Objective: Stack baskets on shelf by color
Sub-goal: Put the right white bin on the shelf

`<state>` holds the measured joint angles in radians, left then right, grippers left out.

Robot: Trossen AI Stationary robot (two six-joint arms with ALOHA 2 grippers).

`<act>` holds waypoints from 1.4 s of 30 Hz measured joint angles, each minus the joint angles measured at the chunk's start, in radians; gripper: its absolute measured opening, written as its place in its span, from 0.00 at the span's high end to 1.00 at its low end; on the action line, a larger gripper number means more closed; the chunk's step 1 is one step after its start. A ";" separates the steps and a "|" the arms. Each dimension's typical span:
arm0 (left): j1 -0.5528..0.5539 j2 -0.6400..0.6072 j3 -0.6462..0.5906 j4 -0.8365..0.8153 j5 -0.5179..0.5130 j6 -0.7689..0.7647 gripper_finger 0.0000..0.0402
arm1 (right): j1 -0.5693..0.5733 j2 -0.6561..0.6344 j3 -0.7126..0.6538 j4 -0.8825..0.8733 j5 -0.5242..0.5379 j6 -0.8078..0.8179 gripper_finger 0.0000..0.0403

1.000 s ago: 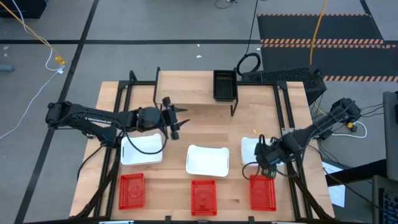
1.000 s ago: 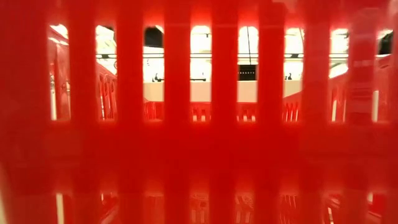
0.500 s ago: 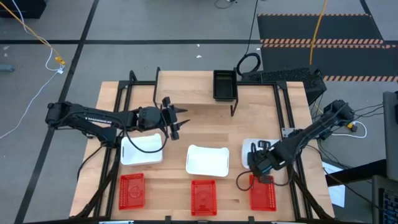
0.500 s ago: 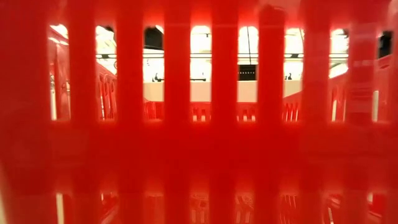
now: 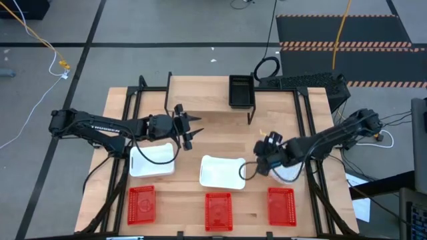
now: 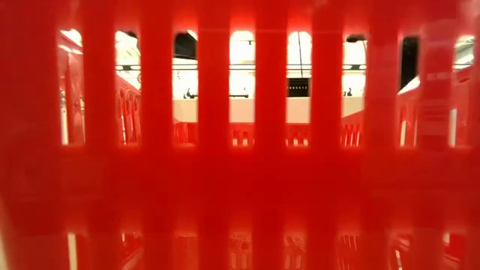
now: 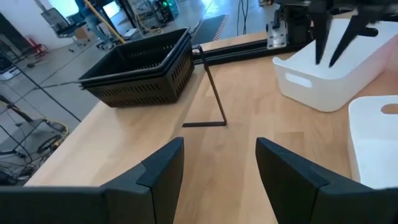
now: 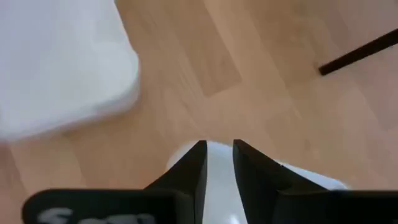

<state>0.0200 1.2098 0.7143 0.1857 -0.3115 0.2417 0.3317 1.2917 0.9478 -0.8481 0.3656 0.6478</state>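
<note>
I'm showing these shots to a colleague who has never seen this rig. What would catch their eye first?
Probably the row of three red baskets along the table's near edge, one of them filling the low view with red mesh. Next, the right gripper moving empty above a white basket, beside the middle white basket. Then the black baskets stacked on the shelf at the back, while the left gripper hangs open near the shelf's front.

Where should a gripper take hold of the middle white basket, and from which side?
Pinch a long wall's rim from straight above, one finger inside: the middle white basket sits flat on the table, open side up, walls thin.
</note>
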 joint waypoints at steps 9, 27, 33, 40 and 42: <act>0.000 0.000 0.000 -0.014 -0.001 0.015 0.50 | 0.099 -0.137 0.000 -0.470 -0.492 -0.091 0.79; 0.000 0.000 0.000 -0.028 -0.002 -0.018 0.50 | 0.428 -0.045 0.000 -0.565 -0.394 -0.090 0.80; 0.000 0.000 0.000 -0.027 -0.002 -0.004 0.50 | 0.459 -0.013 -0.014 -0.561 -0.368 -0.137 0.80; 0.000 0.000 0.000 -0.025 -0.002 0.014 0.50 | 0.460 -0.010 -0.165 -0.380 -0.380 -0.143 0.80; 0.000 0.000 0.000 -0.023 -0.003 0.016 0.50 | 0.460 -0.010 -0.195 -0.336 -0.420 -0.110 0.82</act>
<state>0.0203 1.2098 0.7143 0.1623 -0.3146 0.2572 0.7916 1.2819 0.7524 -1.1842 -0.0544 0.5374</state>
